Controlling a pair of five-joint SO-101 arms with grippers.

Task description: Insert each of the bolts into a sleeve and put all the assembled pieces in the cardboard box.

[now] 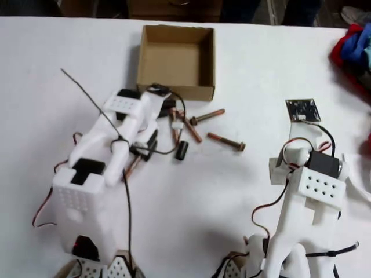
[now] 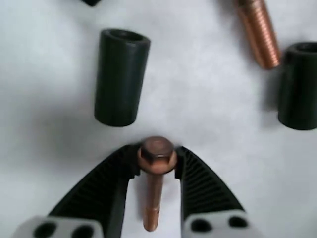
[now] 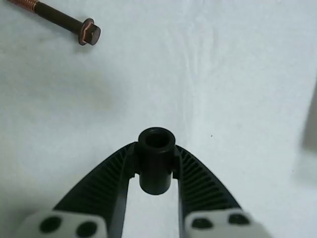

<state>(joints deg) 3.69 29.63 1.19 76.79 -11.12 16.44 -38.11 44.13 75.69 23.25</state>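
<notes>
High view: left arm lies just in front of the box [image 1: 177, 91], on the arms' side. Left gripper [image 2: 156, 159] pinches a bolt [image 2: 154, 198] by its head. Loose sleeves [image 1: 182, 150] and several loose bolts [image 1: 207, 117] [image 1: 226, 141] lie on the table in front of the box. Right arm stands well right of the box. Right gripper [image 3: 156, 167] pinches a held sleeve [image 3: 157, 148], bore facing the camera.
</notes>
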